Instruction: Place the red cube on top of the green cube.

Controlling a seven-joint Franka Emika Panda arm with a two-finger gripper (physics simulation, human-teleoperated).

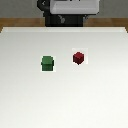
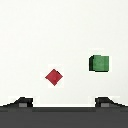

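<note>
red cube [image 1: 79,57] and green cube [image 1: 47,63] apart on the white table [image 1: 64,100]; gripper [image 2: 64,102] fingers spread, holding nothing, above both.

Red cube [image 1: 79,57] and green cube [image 1: 47,63] look matt, plain-sided; white table [image 1: 64,105] smooth, perhaps slightly glossy.

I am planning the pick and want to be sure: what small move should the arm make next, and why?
Probably move over the red cube and descend. It lies untouched on the white table, apart from the green cube, and the tool looks open and holds nothing.
</note>
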